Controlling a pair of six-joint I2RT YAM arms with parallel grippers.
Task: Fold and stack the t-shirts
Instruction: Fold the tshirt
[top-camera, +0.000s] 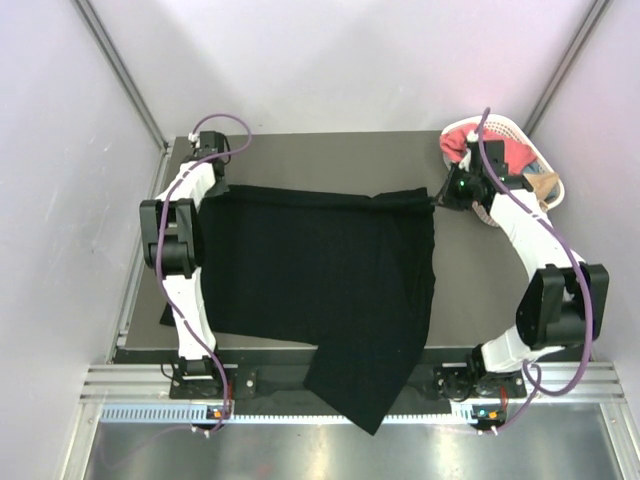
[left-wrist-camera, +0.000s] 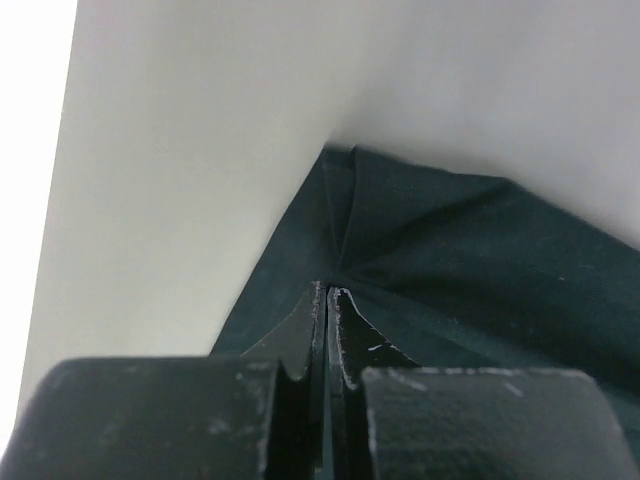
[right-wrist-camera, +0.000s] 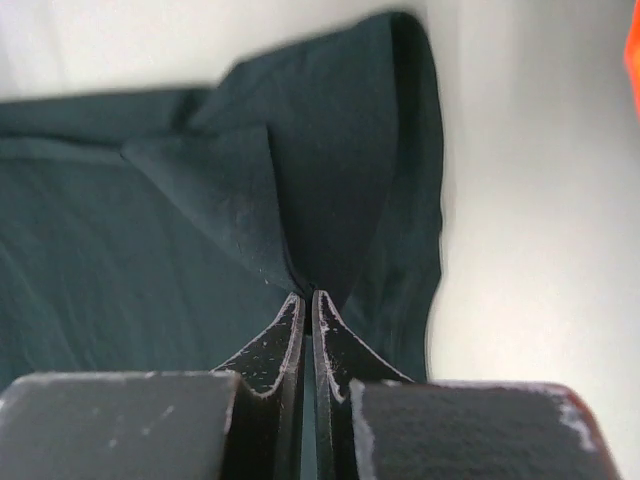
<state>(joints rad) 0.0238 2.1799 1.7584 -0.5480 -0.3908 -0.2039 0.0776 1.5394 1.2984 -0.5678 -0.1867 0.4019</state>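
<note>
A large black t-shirt (top-camera: 320, 270) lies spread across the dark table (top-camera: 330, 150), its far edge stretched between my two grippers. One lower part hangs over the near table edge. My left gripper (top-camera: 222, 192) is shut on the shirt's far left corner; in the left wrist view its tips (left-wrist-camera: 328, 290) pinch the dark cloth (left-wrist-camera: 450, 250). My right gripper (top-camera: 437, 200) is shut on the far right corner, where the cloth folds over. In the right wrist view its tips (right-wrist-camera: 306, 295) bite a crease of the shirt (right-wrist-camera: 120, 230). More t-shirts, pink (top-camera: 460, 140) and beige (top-camera: 545, 185), lie in the basket.
A white slatted basket (top-camera: 510, 125) stands at the table's far right corner, just behind my right gripper. An orange patch (right-wrist-camera: 633, 50) shows at the right wrist view's edge. White walls close in the table on three sides.
</note>
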